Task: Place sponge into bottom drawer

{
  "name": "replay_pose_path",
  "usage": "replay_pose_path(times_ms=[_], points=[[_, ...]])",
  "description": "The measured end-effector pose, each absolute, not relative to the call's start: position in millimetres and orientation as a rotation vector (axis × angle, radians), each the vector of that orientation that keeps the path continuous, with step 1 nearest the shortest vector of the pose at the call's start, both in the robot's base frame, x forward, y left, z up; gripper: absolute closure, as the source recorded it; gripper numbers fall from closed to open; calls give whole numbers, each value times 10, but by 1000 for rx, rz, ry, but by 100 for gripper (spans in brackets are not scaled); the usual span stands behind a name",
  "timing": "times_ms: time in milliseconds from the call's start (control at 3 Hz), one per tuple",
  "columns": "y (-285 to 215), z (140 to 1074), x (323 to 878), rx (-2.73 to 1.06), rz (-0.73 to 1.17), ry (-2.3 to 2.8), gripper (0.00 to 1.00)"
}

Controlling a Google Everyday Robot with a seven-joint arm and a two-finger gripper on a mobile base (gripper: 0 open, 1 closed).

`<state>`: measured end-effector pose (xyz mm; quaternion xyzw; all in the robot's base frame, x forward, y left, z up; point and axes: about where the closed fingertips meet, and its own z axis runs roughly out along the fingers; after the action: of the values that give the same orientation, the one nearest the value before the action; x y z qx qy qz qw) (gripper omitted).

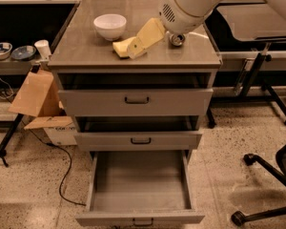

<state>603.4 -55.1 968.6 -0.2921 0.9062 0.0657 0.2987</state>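
The pale yellow sponge [119, 47] lies on the grey cabinet top [86, 51], just in front of the white bowl [109, 26]. My gripper [135, 50] reaches down from the upper right on the white arm [190, 4]. Its tip is at the sponge's right end and hides that part of it. It does not grip the sponge. The bottom drawer [140, 182] is pulled out wide open, with nothing in it. The two drawers above it are slightly open.
A small round metal object [176, 39] sits on the cabinet top under the arm. A cardboard box [35, 97] leans at the cabinet's left. Small bowls and a cup [42, 48] stand on a low shelf at the left. An office chair base [269, 185] is at the lower right.
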Motion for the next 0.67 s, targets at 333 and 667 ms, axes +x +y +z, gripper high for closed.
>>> replay_pose_path(times_ms=[333,667], points=[[-490,9639,6114,-732,173,2411,0],[-67,9542,6470,-663,183,2375,0]])
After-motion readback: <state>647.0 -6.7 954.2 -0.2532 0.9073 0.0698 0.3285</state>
